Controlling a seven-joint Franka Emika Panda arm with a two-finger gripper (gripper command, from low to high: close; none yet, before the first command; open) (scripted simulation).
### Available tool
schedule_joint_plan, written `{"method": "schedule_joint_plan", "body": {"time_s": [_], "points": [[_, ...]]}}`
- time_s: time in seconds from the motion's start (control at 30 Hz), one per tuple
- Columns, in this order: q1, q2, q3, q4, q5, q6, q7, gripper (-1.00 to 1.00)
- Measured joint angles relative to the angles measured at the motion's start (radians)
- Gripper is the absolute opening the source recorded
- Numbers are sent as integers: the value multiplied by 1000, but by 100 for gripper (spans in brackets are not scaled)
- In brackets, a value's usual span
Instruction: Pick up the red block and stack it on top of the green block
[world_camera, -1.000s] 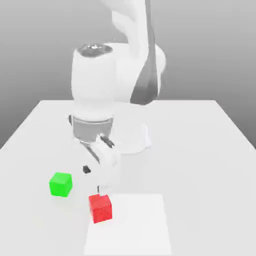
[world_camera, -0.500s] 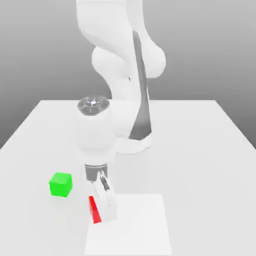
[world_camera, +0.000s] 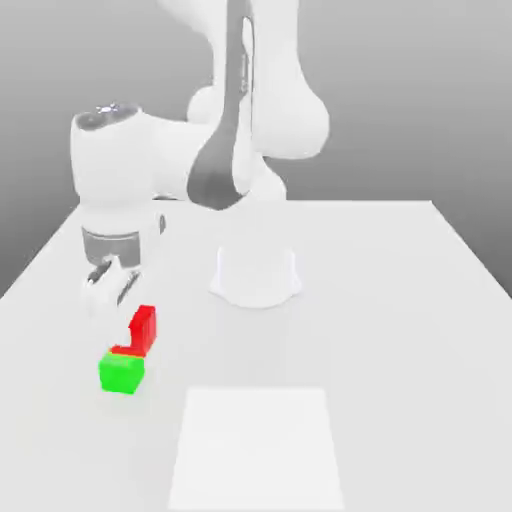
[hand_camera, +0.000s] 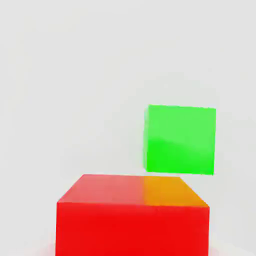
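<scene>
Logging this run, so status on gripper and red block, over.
Gripper shut on red block. Green block beside it in hand view, not yet stacked. No obstruction seen.

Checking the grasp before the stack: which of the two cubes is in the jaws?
The red cube: it sits at the hand, off the table; the green one rests on the table.

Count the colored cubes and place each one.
2: the red cube is held in the gripper; the green cube is on the table, toward the exterior view's left.
</scene>
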Motion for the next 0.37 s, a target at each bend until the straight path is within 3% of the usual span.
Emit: {"method": "schedule_joint_plan", "body": {"time_s": [0.23,0.27,0.37], "points": [[-18,203,-14,-3,21,206,14,-100],[-19,230,-12,-2,27,232,11,100],[-17,230,-12,-2,27,232,11,100]]}}
